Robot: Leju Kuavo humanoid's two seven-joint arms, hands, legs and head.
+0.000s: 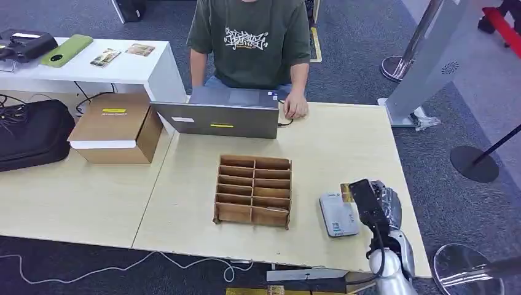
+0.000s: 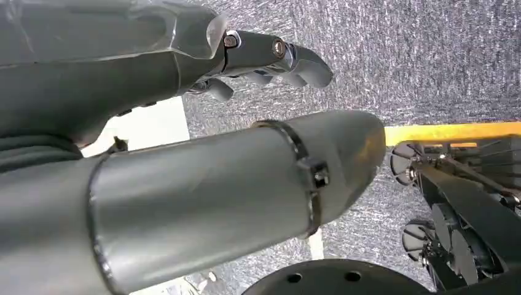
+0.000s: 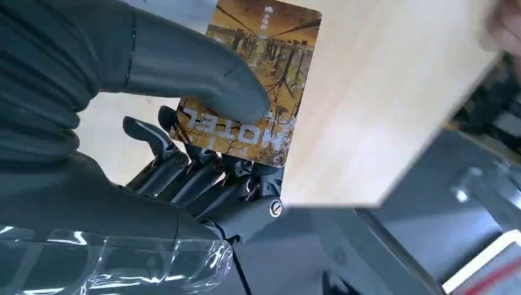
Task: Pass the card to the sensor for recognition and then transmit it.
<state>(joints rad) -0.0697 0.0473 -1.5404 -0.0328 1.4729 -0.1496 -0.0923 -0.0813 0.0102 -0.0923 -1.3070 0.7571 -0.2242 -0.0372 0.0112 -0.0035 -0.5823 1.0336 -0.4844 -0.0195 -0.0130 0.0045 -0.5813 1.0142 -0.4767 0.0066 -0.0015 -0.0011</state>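
with thumb and fingers point(image 3: 203, 178) of the right hand point(image 1: 376, 206) clamped on the card point(image 3: 258, 80), best lowered flat over the sensor point(image 1: 338, 213); left hand point(image 2: 270, 58) fingers curled, idle.

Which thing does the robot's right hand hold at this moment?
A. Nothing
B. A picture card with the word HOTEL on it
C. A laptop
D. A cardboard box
B: in the right wrist view the right hand pinches the card between thumb and fingers.
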